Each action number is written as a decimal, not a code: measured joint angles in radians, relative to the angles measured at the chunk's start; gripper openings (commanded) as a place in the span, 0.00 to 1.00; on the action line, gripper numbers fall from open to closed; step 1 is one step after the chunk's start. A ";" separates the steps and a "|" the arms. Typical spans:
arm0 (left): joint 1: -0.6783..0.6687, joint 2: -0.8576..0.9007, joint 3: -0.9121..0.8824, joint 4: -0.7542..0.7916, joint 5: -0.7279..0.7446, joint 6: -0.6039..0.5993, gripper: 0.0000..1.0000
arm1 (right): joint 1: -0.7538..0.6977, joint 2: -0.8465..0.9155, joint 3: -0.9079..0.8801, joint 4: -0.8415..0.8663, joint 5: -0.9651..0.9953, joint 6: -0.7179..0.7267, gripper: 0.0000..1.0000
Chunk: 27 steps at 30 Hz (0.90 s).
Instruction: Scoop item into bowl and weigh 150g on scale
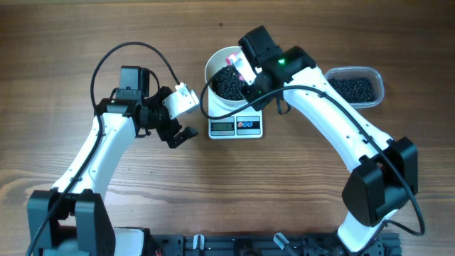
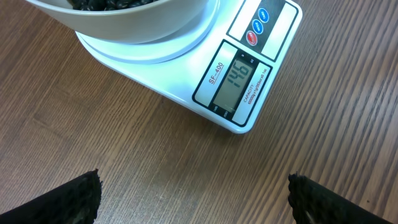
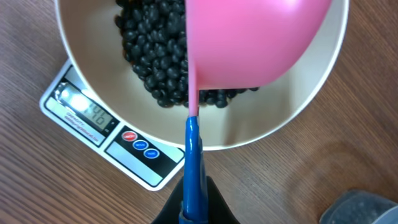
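Two hands here: right hand [image 3: 193, 210] clamped on the blue handle of a pink scoop [image 3: 249, 37] over the beads [image 3: 152, 56] in the bowl [image 3: 298, 118], which sits on the scale [image 2: 249, 68]; left hand [image 2: 193, 199] spread wide over bare desk [image 2: 155, 155] near the scale's display edge.

The table [image 1: 85, 28] is matt brown wood with clear grain; the scale [image 2: 180, 81] is smooth, glossy white plastic. The white bowl [image 3: 93, 81] has a soft sheen, the beads [image 3: 155, 50] are shiny black, and the scoop [image 3: 249, 43] is smooth pink plastic. The tub [image 1: 355, 69] at far right is clear plastic, the pads [image 2: 68, 199] of the left gripper [image 2: 194, 202] rough and ridged.
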 measured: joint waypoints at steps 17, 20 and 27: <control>0.000 0.000 0.000 0.000 0.000 0.000 1.00 | -0.184 0.000 0.000 -0.001 -0.431 0.035 0.04; 0.000 0.000 0.000 0.000 0.000 0.000 1.00 | -0.200 0.000 0.000 -0.001 -0.452 0.036 0.04; 0.000 0.000 0.000 0.000 0.000 0.000 1.00 | -0.201 0.000 0.000 -0.001 -0.466 0.036 0.04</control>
